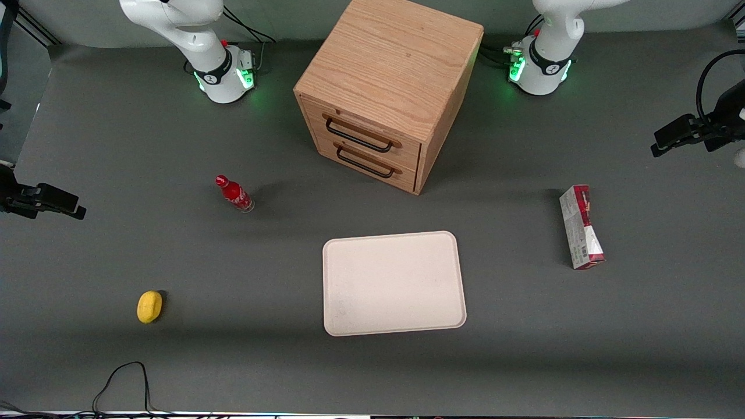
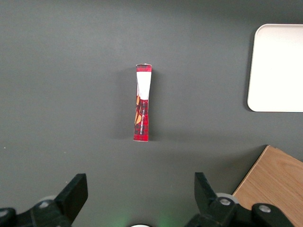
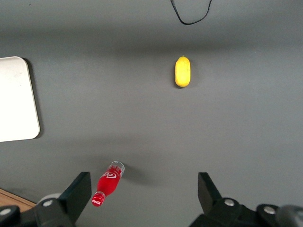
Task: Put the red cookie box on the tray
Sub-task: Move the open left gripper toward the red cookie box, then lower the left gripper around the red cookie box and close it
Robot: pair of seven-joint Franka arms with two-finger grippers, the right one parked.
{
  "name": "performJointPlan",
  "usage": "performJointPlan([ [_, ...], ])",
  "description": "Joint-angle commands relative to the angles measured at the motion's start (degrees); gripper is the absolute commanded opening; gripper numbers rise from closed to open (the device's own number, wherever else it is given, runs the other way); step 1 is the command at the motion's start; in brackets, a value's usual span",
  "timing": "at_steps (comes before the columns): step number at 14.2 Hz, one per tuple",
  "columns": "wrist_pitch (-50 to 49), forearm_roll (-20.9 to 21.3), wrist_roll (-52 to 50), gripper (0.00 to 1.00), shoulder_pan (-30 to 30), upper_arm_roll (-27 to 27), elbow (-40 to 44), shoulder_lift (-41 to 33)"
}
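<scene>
The red cookie box (image 1: pixel 581 227) stands on a long narrow edge on the grey table, toward the working arm's end, apart from the tray. In the left wrist view the cookie box (image 2: pixel 142 103) shows its thin red and white edge. The cream-white tray (image 1: pixel 393 283) lies flat and bare in front of the cabinet, nearer the front camera; its corner shows in the left wrist view (image 2: pixel 277 66). The left arm's gripper (image 1: pixel 681 132) hangs high above the table, farther from the front camera than the box. The gripper (image 2: pixel 139 182) is open wide and holds nothing.
A wooden drawer cabinet (image 1: pixel 384 87) stands at the table's middle, its two drawers shut; its corner shows in the left wrist view (image 2: pixel 274 184). A small red bottle (image 1: pixel 234 194) and a yellow object (image 1: pixel 149 306) lie toward the parked arm's end. A black cable (image 1: pixel 122 378) loops near the front edge.
</scene>
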Motion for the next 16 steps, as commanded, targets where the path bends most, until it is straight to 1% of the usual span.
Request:
performJointPlan([
  [1,-0.9,-0.3,1.4,1.0,0.8,-0.7,0.3,0.0],
  [3,0.4,-0.1,2.9,1.0,0.9,-0.7,-0.9,0.5],
  [4,1.8,0.5,3.9,1.0,1.0,-0.6,-2.5,1.4],
  [5,4.1,2.1,4.4,1.0,0.9,-0.7,-5.7,1.7],
  [8,19.5,3.6,4.5,1.0,0.9,-0.8,-17.7,2.5],
  [10,27.9,6.0,4.5,1.0,0.8,-0.8,-22.6,5.0],
  [14,40.0,7.1,4.2,1.0,0.6,-0.8,-23.5,15.3],
  [16,45.6,7.9,3.8,1.0,0.3,-0.8,-24.7,18.5],
])
